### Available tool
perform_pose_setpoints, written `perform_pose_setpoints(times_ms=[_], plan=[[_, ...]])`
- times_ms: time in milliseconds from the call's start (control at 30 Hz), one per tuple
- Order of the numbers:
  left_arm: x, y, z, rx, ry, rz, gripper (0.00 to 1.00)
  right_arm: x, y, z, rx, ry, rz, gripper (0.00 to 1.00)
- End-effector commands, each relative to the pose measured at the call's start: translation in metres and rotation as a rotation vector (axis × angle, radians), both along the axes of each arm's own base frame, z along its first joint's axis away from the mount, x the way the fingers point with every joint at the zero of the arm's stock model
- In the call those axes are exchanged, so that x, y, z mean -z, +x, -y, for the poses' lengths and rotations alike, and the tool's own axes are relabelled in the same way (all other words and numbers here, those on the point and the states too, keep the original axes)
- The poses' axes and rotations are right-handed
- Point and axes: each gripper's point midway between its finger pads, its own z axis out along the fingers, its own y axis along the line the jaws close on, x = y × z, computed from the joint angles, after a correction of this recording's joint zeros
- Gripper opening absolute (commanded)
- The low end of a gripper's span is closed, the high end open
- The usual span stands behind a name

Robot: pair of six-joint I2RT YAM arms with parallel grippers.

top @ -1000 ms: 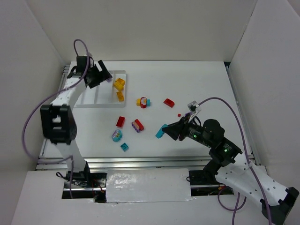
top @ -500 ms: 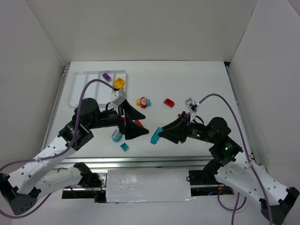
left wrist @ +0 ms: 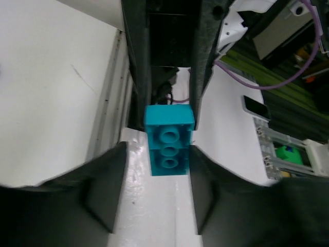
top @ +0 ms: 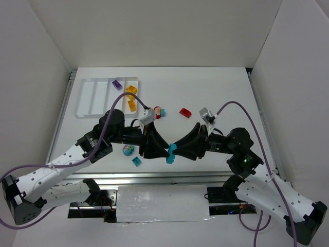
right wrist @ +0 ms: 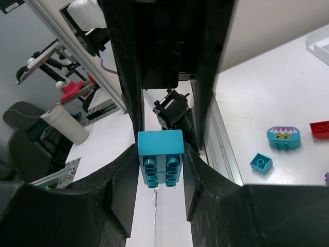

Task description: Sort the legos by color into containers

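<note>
A teal lego (top: pixel 170 153) hangs above the table's near middle, where both grippers meet nose to nose. My right gripper (top: pixel 175 150) is shut on it; in the right wrist view both pads press the teal lego's (right wrist: pixel 160 154) sides. My left gripper (top: pixel 165 150) reaches in from the left. In the left wrist view the teal lego (left wrist: pixel 169 139) sits between the tips of the left gripper (left wrist: pixel 158 154). The right finger touches it and a narrow gap shows at the left finger. The containers are one white tray (top: pixel 92 98) at the far left, holding a purple lego (top: pixel 117 84) and two yellow legos (top: pixel 131 88).
Loose legos lie on the table: a red one (top: pixel 185 112), a multicoloured one (top: pixel 158 111), a rounded teal-and-purple one (top: pixel 128 150) and a small teal one (top: pixel 136 161). White walls enclose the table on three sides.
My left arm swung from the tray down to the middle, and its jaws narrowed around the teal lego. My right gripper held that lego while the left arm came to it.
</note>
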Motion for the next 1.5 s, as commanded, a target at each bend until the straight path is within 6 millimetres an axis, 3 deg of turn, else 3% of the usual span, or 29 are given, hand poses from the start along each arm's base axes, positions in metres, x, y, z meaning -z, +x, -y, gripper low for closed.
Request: perform_pose_setpoints(times_ms=[0,33,100,200,233,333,467,500,533,800,1133,1467], plan=[[-0.016,-0.003,0.011,0.055,-0.054,0.059,0.53,-0.031,0.005,0.000,0.035,0.079,0.100,0.00],[-0.018,-0.005,0.011,0.063,-0.058,0.060,0.37,-0.031,0.007,0.000,0.045,0.080,0.101,0.00],[-0.022,-0.008,0.011,0.082,-0.071,0.061,0.31,-0.030,0.014,0.001,0.085,0.087,0.092,0.00],[-0.027,-0.014,0.010,0.103,-0.093,0.055,0.44,-0.031,0.021,0.004,0.135,0.102,0.095,0.00],[-0.027,-0.014,0.009,0.098,-0.094,0.050,0.54,-0.030,0.021,0.004,0.142,0.099,0.098,0.00],[-0.030,-0.014,0.009,0.091,-0.102,0.045,0.70,-0.029,0.021,0.005,0.146,0.085,0.103,0.00],[-0.032,-0.008,0.009,0.059,-0.095,0.048,0.79,-0.026,0.019,0.007,0.147,0.080,0.106,0.00],[-0.030,-0.007,0.009,0.049,-0.085,0.043,0.94,-0.025,0.019,0.008,0.153,0.080,0.106,0.00],[-0.032,-0.004,0.008,0.031,-0.082,0.049,0.99,-0.023,0.019,0.009,0.161,0.077,0.105,0.00],[-0.038,0.001,-0.001,-0.032,-0.068,0.101,1.00,-0.015,0.009,0.014,0.137,0.063,0.136,0.00],[-0.048,-0.007,-0.011,-0.032,-0.098,0.163,0.99,-0.009,0.028,0.014,0.218,0.057,0.091,0.00],[-0.022,-0.001,0.009,0.033,-0.047,0.076,1.00,-0.032,0.023,0.000,0.124,0.105,0.120,0.00]])
